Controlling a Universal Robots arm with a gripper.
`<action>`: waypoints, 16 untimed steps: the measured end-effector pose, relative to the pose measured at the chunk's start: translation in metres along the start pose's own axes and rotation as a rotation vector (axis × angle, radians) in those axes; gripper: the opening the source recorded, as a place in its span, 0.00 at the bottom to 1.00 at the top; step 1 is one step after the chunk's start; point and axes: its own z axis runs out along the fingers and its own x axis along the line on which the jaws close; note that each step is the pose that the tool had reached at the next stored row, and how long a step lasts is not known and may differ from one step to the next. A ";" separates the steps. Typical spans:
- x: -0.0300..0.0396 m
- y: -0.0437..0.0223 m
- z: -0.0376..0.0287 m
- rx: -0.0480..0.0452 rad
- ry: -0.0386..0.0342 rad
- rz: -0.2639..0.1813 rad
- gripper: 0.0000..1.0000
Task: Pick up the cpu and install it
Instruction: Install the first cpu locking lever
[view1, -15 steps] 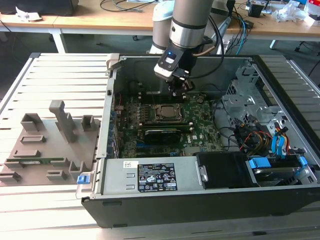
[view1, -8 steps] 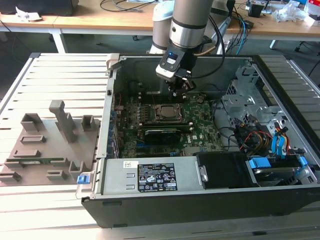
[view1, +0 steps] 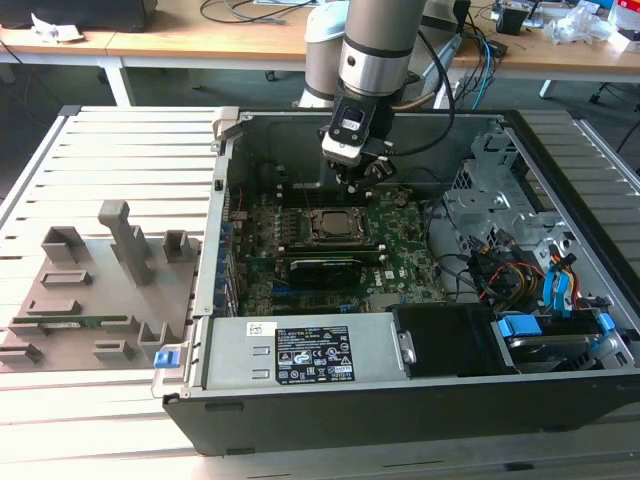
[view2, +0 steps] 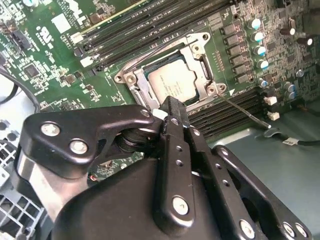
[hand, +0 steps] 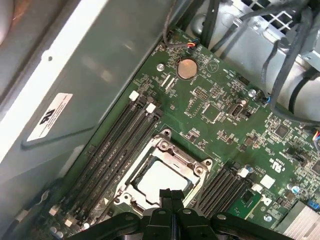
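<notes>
pincer (hand: 170, 194) hovers just above seated cpu (hand: 158, 180)

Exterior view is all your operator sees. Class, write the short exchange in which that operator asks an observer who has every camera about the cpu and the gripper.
Operator: Is the cpu in its socket?
Observer: Yes. In both wrist views the silvery cpu lies inside the socket's metal frame.
Operator: Is the gripper holding anything?
Observer: No. In the second wrist view the gripper is shut and empty, its tip over the cpu's edge.
</notes>
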 end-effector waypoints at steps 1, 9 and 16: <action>0.0000 0.0000 0.0000 0.0002 -0.0010 -0.016 0.11; 0.0000 0.0000 0.0000 0.0011 -0.0094 -0.145 0.11; 0.0000 0.0000 0.0000 0.0021 -0.0174 -0.268 0.11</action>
